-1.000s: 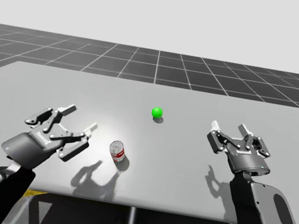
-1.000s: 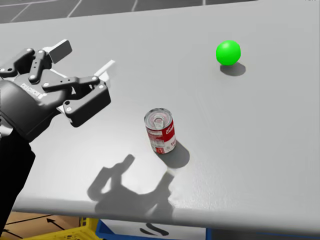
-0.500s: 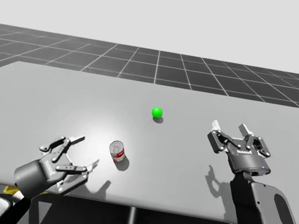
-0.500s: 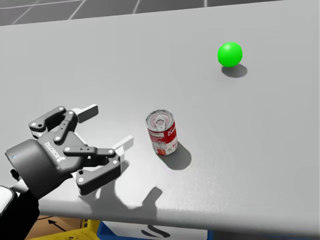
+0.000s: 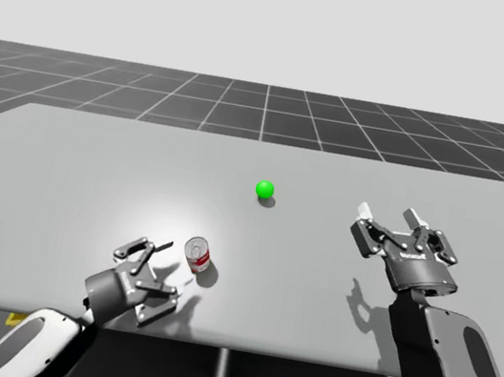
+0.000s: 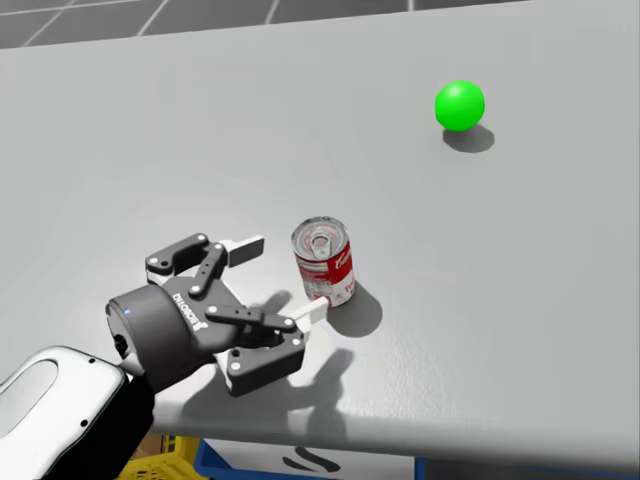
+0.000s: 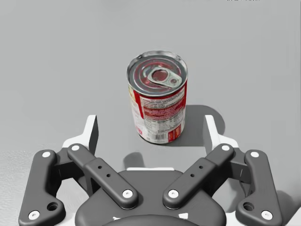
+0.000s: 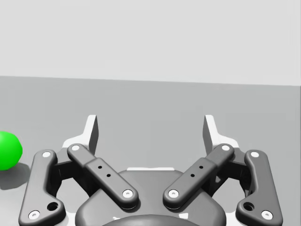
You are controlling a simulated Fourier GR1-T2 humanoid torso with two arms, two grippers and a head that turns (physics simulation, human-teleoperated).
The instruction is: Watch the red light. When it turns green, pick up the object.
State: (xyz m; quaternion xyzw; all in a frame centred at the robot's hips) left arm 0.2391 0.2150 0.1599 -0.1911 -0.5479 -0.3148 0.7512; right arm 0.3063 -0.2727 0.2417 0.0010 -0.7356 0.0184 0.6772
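- the light (image 5: 264, 190) beyond the can (image 7: 159, 96), off to its right and well apart from it, shows green, so i judge the pick-up is due
- the can stands upright on the desk (image 5: 93, 152), pull-tab lid up and sealed, red and white label round its wall
- my left jaws are spread wide and low at the can's near side; the can sits just ahead of them, centred on the gap, its base about level with the fingertips (image 7: 90, 134), and i see no contact on either side
- my right jaws are also spread, holding nothing, well apart from the can on its right
- handling, as i judge it: a stiff metal wall that will not give under a squeeze; sealed, so likely full and fairly weighty; smooth, round and a bit slippery
- best hold: two opposite sides of the wall at about mid-height, below the rim and above the base
- risk: it is tall and narrow, so a nudge from one finger before the other meets it could tip or roll it
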